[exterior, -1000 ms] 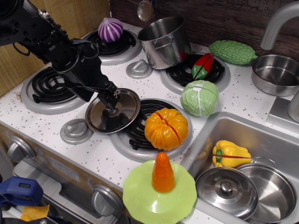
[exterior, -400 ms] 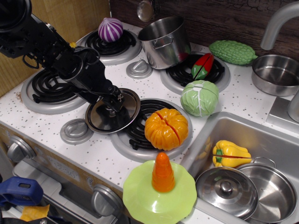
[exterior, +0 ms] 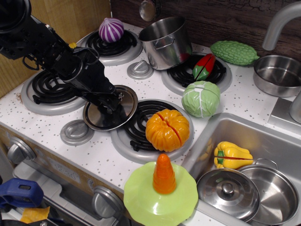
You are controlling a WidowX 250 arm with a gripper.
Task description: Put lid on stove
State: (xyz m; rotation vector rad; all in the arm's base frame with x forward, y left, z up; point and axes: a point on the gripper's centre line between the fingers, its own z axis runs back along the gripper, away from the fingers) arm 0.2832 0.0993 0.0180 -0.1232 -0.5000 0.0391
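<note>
The gripper [exterior: 113, 104] is seen pinching the knob of the shiny lid [exterior: 110, 108], the knob itself hidden between the jaws. The lid is held tilted beneath the jaws, over the stove [exterior: 56, 123] beside the near burner [exterior: 138, 126]. No writing can be read.

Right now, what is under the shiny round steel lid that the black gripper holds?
Under the shiny round steel lid lie white speckled stove surface and the left edge of a black coil burner. The area directly beneath is hidden. The gripper covers the lid's knob.
</note>
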